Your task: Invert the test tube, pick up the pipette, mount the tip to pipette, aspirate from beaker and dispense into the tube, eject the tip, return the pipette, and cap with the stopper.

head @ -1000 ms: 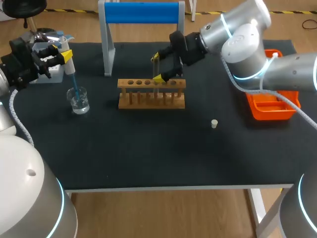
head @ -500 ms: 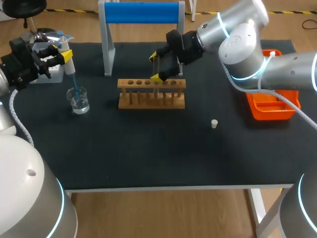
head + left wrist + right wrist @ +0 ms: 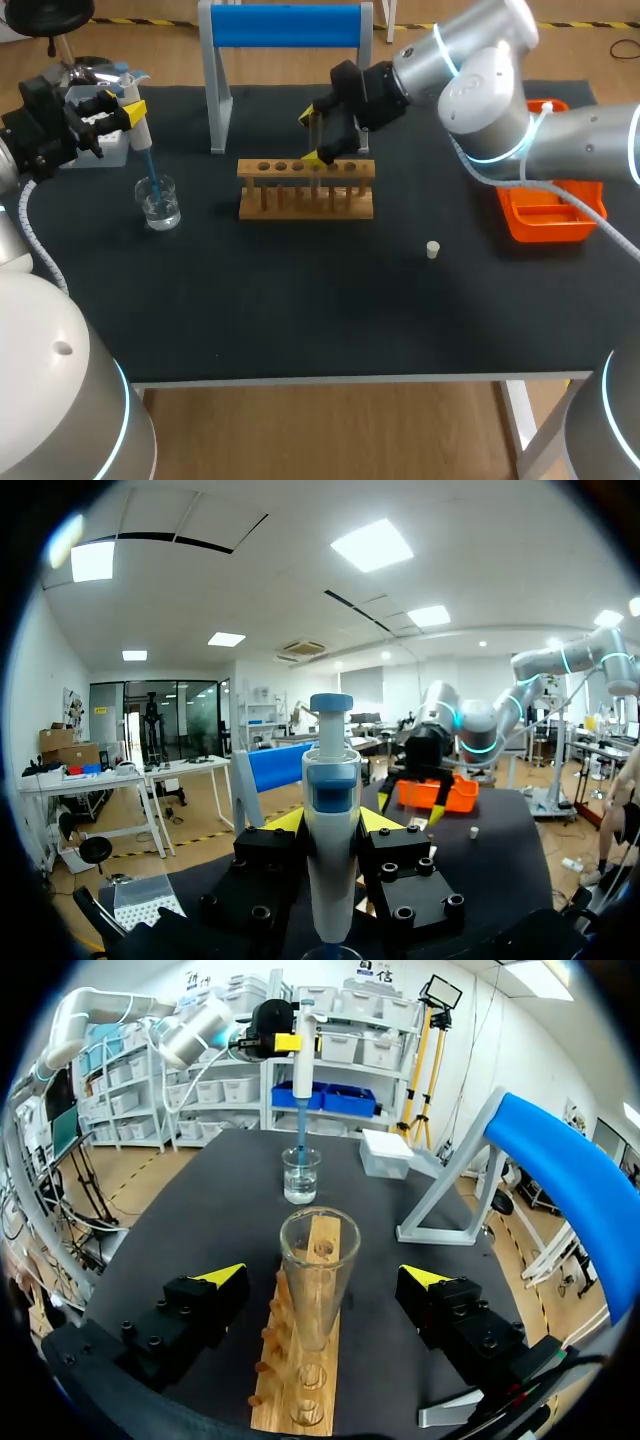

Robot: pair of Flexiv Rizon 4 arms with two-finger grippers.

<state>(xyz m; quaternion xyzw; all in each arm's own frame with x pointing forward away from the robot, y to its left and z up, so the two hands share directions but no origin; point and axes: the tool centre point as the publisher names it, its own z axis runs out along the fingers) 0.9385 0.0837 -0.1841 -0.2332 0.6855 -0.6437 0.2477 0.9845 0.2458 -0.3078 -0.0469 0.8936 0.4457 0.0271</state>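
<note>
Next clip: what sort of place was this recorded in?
Most likely a robotics lab bench set up for liquid handling: a wooden tube rack, a glass beaker of clear liquid, and a pipette in the left gripper, all at a black table.

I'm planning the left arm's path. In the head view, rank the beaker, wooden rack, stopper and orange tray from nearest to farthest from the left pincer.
From the left pincer:
1. Beaker, just in front of it, on the table's left side.
2. Wooden rack, mid-table.
3. Stopper, right of the rack, nearer the front edge.
4. Orange tray, at the far right.
</note>
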